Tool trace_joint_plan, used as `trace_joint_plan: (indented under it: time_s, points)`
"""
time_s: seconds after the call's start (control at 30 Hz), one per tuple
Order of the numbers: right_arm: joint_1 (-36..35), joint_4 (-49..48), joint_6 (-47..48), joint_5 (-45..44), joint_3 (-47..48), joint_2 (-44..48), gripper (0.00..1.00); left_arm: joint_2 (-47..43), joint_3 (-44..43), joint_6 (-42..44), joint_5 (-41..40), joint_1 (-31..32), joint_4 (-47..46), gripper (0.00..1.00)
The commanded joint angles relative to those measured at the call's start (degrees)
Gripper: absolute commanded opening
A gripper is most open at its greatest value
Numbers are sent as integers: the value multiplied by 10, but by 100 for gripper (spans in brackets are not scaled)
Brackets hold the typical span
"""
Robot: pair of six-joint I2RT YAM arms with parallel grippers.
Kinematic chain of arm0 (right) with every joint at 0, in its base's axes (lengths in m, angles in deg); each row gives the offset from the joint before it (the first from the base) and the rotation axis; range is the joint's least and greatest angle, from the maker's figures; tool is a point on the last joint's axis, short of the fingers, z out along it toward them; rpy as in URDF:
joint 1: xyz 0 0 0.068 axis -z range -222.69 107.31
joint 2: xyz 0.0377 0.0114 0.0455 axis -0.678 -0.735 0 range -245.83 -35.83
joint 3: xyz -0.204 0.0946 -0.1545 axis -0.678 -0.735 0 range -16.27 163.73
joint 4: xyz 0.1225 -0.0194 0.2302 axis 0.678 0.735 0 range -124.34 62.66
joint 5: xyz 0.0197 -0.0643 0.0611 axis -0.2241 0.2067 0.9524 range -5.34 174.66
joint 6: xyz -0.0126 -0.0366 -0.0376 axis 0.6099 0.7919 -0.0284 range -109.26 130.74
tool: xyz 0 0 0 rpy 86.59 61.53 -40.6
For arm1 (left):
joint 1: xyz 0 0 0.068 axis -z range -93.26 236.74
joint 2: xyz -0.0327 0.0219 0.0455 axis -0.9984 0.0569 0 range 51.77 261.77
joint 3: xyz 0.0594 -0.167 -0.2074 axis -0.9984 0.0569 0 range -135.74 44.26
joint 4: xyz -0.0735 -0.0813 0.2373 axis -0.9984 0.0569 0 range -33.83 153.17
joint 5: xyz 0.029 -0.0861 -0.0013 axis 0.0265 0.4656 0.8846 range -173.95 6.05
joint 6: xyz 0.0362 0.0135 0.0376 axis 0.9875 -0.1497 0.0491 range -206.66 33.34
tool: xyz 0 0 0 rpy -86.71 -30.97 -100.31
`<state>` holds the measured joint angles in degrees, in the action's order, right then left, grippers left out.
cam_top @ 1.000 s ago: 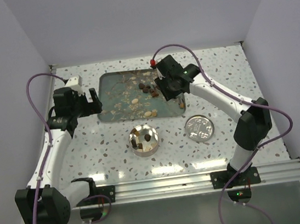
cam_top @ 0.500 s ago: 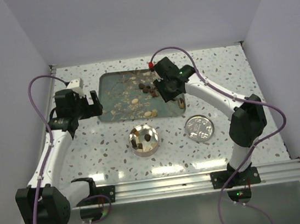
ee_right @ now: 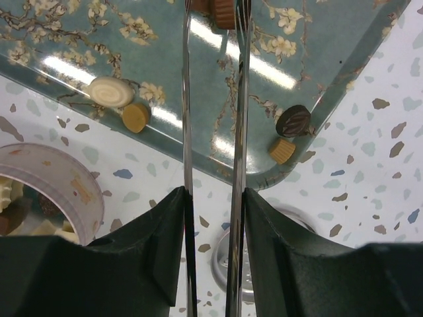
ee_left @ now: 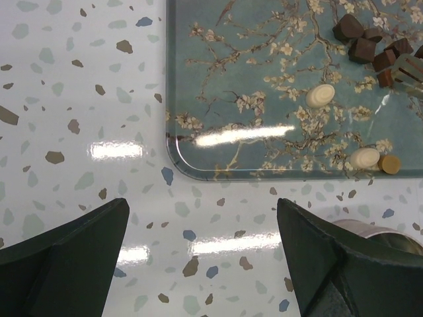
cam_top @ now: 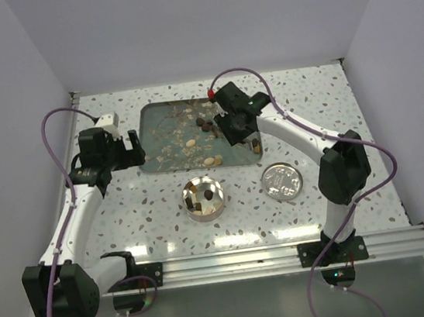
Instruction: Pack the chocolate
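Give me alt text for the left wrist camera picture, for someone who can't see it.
The left gripper hangs open over the speckled white tabletop, beside a teal blossom-patterned tray holding cream, tan and dark brown chocolate pieces.

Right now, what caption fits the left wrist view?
Open left gripper over the table beside the tray corner; chocolates lie on the tray.

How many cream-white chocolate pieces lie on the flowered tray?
2. One cream-white piece lies near the tray's middle; the other cream-white piece lies by its near edge, beside a tan piece. More may be hidden elsewhere on the tray.
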<state>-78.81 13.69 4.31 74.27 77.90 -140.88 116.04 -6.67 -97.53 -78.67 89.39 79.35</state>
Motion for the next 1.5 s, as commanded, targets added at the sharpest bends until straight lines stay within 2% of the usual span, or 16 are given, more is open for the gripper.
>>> trace_joint_plan:
  time_s: [0.0, 0.3, 0.57, 0.7, 0.93, 1.2, 1.47]
  points:
    - [-3, -11, 1, -2, 27, 4, 43, -10, 5, 10, -5, -4, -27, 100]
    - [-3, -6, 3, -16, 44, 6, 31, -10, 4, 15, -6, -4, -26, 100]
    - [-3, 22, 14, -27, 57, 56, 29, -9, 6, 11, -1, -4, -28, 100]
    - [-10, 36, 7, -10, 32, 93, 29, -7, 4, 5, 4, -4, -32, 100]
    - [-107, 44, -52, -14, -46, 163, 29, -4, 6, -14, 13, -4, -39, 100]
    - [-233, 96, -133, -25, -62, 236, 29, -10, 9, -12, 9, -4, -24, 100]
    - [-297, 124, -163, -16, -108, 274, 31, -32, 21, -20, 8, -4, -11, 100]
